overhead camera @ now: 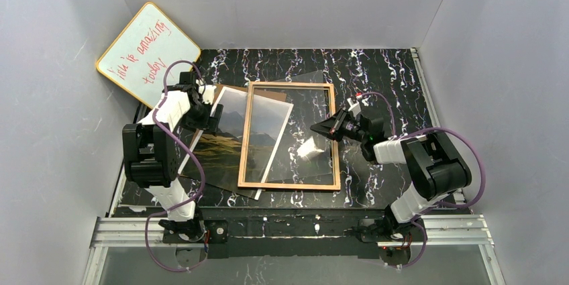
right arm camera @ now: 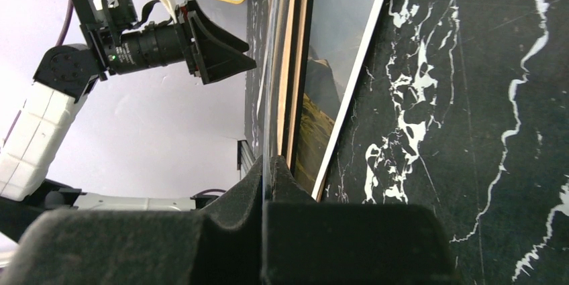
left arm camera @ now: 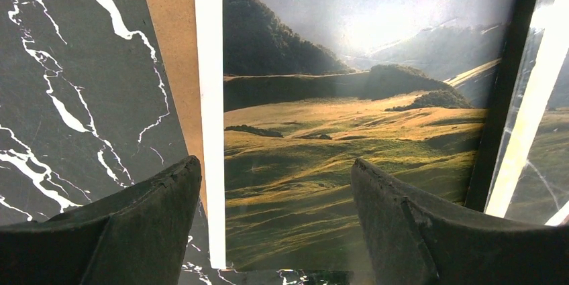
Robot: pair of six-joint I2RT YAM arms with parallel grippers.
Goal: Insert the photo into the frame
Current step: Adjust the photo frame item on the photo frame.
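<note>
- Photo [overhead camera: 228, 134] lies face up in the overhead view, left of centre on the desk [overhead camera: 376, 70], resting on a brown backing panel [overhead camera: 272, 94]. Its right part is under the frame [overhead camera: 288, 184], which lies wood side up.
- In the same view the left arm reaches forward, with its end effector [overhead camera: 209, 116] above the photo's left edge. The right arm bends in from the right, its end effector [overhead camera: 317, 127] over the frame's right half. A whiteboard [overhead camera: 147, 50] leans in the far left corner.
- Left wrist view: the left end effector is spread wide and holds nothing. One finger is on the marbled desk side and the other is over the print. The frame's black rail covers the photo's right strip.
- Right wrist view: the right end effector is rolled on its side and pressed together. It appears to pinch the thin edge of a clear pane [right arm camera: 272, 97] that sits above the frame.
- Handling, as a judgement: the photo is light, limp paper that would crease easily and slide on the panel. The bare left border looks like the best hold, either pinched gently or dragged flat. The pane looks thin, slick and breakable, so it wants a steady grip.
</note>
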